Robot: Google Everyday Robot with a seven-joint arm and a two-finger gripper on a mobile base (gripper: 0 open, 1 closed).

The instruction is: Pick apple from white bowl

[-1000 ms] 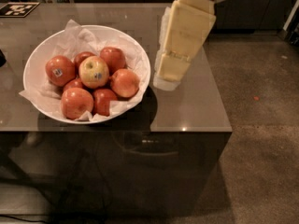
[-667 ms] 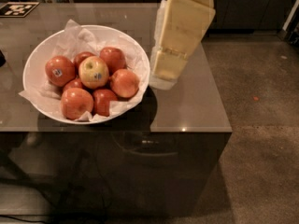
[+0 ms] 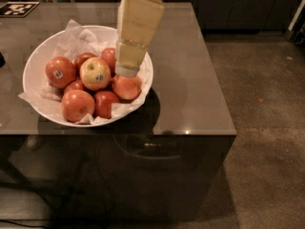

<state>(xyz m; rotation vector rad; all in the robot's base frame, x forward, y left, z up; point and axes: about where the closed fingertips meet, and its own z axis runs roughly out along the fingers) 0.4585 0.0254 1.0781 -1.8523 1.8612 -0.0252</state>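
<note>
The white bowl (image 3: 35, 63), lined with crumpled white paper, sits on the left of a glossy grey table and holds several apples. The paler yellowish-green apple (image 3: 95, 73) with a red blush and a small dark blue sticker lies on top of the pile, near the bowl's middle. Deeper red apples surround it; one at the left (image 3: 60, 72) has a white-blue sticker. My gripper (image 3: 127, 70), a cream-coloured block seen from the side, hangs over the bowl's right side, just right of the pale apple and above a red apple (image 3: 127, 87).
The grey table (image 3: 190, 80) ends in an edge at the front and at the right, with brown floor beyond. A black-and-white marker tag (image 3: 18, 8) lies at the table's far left corner. Dark cabinets stand behind.
My gripper has moved left from beside the bowl's right rim to over the bowl's right side. The apples and the bowl have not moved.
</note>
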